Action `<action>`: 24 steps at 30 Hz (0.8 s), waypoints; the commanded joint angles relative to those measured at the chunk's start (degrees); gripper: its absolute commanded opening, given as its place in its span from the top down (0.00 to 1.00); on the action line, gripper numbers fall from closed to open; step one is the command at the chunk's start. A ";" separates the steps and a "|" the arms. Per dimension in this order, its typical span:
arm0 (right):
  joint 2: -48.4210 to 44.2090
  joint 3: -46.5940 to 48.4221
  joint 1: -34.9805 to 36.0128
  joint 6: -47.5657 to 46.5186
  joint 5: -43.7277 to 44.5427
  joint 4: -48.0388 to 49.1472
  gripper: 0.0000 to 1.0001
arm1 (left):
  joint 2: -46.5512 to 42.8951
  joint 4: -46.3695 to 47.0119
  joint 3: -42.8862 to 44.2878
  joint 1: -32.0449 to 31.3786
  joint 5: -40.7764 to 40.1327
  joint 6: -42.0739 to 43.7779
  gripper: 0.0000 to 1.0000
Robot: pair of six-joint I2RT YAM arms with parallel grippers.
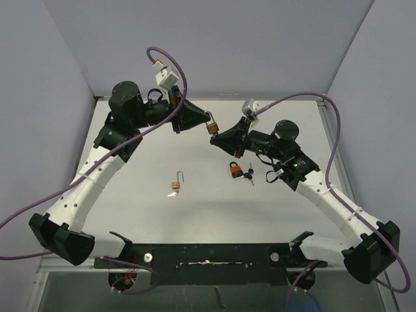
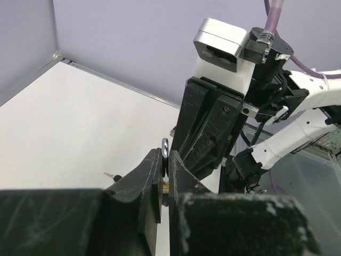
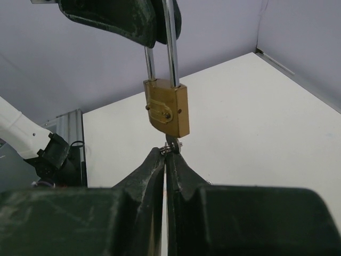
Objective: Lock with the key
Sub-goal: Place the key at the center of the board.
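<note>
Pale lavender walls (image 1: 58,52) enclose a white table (image 1: 195,214). Above its middle the two arms meet, lifted off the surface. The brass padlock (image 3: 166,109) is held in the air between them. It has a squat golden body with a raised oblong plate on its face, and a bright steel shackle (image 3: 170,48) whose two legs run down to the top of the body. The left gripper (image 1: 207,120) is clamped on that shackle from the side. The right gripper (image 3: 166,157) is pinched nearly shut on the key (image 3: 169,145), which sits just under the padlock's base. The right wrist camera shows this plainly, though not how deep the key sits. The left wrist view shows only the top of the shackle and a sliver of brass between its own fingers (image 2: 144,181). The overhead view alone shows what lies on the table: a second brass padlock (image 1: 176,182) with its shackle sprung open, and an orange padlock (image 1: 234,171) beside a small bunch of keys (image 1: 249,175).
</note>
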 commanded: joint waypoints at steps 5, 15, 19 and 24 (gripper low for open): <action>-1.22 -2.13 3.80 -2.97 3.20 -2.91 1.00 | 0.41 6.45 5.67 4.28 -0.95 -1.50 1.00; -2.42 -6.75 5.20 -3.64 6.06 -6.37 1.00 | 4.11 5.85 12.63 7.20 1.22 -1.63 1.00; -3.05 -7.19 5.39 -4.06 9.80 -8.30 1.00 | 5.10 -2.20 10.38 7.29 -0.23 0.87 1.00; -1.72 -6.86 5.34 -3.89 17.42 -11.35 1.00 | 6.27 -8.37 -1.24 7.21 -3.50 2.03 1.00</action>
